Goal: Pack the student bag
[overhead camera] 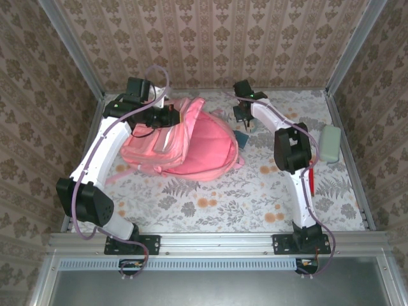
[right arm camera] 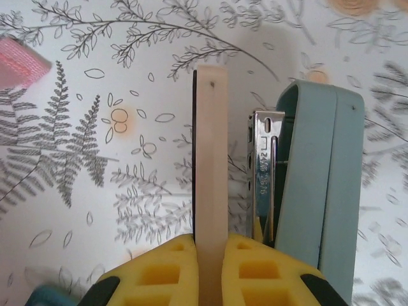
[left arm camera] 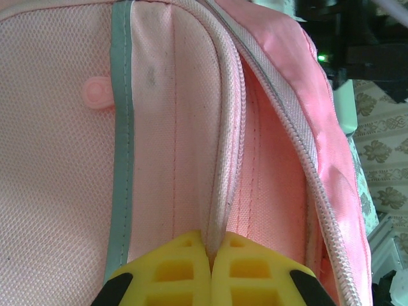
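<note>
1. Pink student bag [overhead camera: 191, 150] lying flat over the far-left part of the floral tabletop [overhead camera: 255, 204], one end toward the far wall, the rounded end toward the near side.
2. Left end effector [left arm camera: 211, 254] near the middle of the bag's far part, clamped shut on a white-piped fabric edge. Yellow fingers [left arm camera: 169, 271] pressed together with the piping pinched between them.
3. Right of that pinched edge, a band of pink fabric, then the zipper teeth [left arm camera: 299, 153] running up and away along the bag's side.
4. Right end effector [right arm camera: 210, 245] just off the bag's far-right edge, closed on a thin pale slab [right arm camera: 210, 153] seen edge-on, dark along its left face.
5. Pale blue stapler [right arm camera: 319, 191] just beside the slab, on the side away from the bag. Metal magazine facing the slab, only a narrow gap between.
6. Pink strap [right arm camera: 19, 60] of the bag well apart from the slab, bare tabletop between.
7. Dark teal flat item [overhead camera: 242, 139] just beside the bag's right edge.
8. Pale green case [overhead camera: 330, 143] well to the bag's right, near the tabletop's right edge. Thin red thing [overhead camera: 310, 175] by the right arm, too hidden to name.
9. Open room: a wide bare stretch from the bag's near edge to the base rail, more to its right. Only a narrow strip between the bag's far end and the wall, and little room on its left side.
</note>
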### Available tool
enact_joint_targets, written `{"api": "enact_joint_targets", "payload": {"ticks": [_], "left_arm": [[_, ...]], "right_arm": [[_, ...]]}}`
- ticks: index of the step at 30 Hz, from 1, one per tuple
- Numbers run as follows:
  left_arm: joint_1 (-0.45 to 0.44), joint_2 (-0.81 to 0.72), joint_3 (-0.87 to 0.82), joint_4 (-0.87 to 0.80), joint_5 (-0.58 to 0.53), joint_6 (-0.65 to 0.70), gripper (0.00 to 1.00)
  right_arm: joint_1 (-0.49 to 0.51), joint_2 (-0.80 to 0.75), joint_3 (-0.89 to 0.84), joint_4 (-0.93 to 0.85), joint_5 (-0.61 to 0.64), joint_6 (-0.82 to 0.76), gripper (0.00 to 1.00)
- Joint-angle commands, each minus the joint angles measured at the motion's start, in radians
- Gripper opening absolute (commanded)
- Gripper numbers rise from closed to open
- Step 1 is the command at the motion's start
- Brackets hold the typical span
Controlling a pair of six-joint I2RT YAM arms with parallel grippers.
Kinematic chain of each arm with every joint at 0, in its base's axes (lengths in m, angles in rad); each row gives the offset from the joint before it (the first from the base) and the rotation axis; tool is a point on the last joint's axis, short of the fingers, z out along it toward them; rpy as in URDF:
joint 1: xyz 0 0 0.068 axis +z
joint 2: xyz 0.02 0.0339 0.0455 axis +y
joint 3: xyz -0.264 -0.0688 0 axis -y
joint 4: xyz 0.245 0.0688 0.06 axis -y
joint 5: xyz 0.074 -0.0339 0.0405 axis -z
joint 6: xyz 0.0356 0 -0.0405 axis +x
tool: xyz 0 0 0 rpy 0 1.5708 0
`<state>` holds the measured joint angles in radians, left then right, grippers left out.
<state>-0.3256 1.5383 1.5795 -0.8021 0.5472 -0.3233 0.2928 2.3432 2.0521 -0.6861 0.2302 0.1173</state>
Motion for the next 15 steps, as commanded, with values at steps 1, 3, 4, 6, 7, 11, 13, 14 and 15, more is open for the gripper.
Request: {"api": "enact_joint_targets", "payload": {"ticks": [1, 3, 4, 6, 7, 11, 13, 14, 15], "left_arm": [[0.025, -0.038, -0.007, 0.072, -0.015, -0.032, 0.0], [0.029, -0.043, -0.013, 0.091, -0.02, -0.048, 0.0], [0.03, -0.045, -0.018, 0.101, -0.02, -0.054, 0.0], [0.036, -0.046, -0.027, 0.121, -0.013, -0.071, 0.0], [0.038, -0.046, -0.029, 0.13, -0.007, -0.078, 0.0], [0.04, -0.043, -0.033, 0.151, 0.003, -0.092, 0.0], [0.042, -0.043, -0.04, 0.168, 0.004, -0.104, 0.0], [0.044, -0.042, -0.043, 0.175, 0.002, -0.11, 0.0], [0.046, -0.041, -0.046, 0.184, 0.003, -0.117, 0.0]], "right_arm": [[0.005, -0.171, -0.037, -0.009, 0.028, 0.039, 0.03], [0.012, -0.232, -0.068, -0.025, 0.003, 0.068, 0.03], [0.016, -0.258, -0.082, -0.028, -0.016, 0.081, 0.03], [0.034, -0.317, -0.126, -0.03, -0.056, 0.117, 0.03], [0.048, -0.342, -0.144, -0.032, -0.07, 0.132, 0.03], [0.101, -0.421, -0.209, -0.034, -0.121, 0.211, 0.03], [0.131, -0.452, -0.247, -0.019, -0.174, 0.274, 0.04], [0.143, -0.464, -0.263, -0.012, -0.197, 0.305, 0.04], [0.16, -0.473, -0.28, 0.002, -0.216, 0.338, 0.04]]}}
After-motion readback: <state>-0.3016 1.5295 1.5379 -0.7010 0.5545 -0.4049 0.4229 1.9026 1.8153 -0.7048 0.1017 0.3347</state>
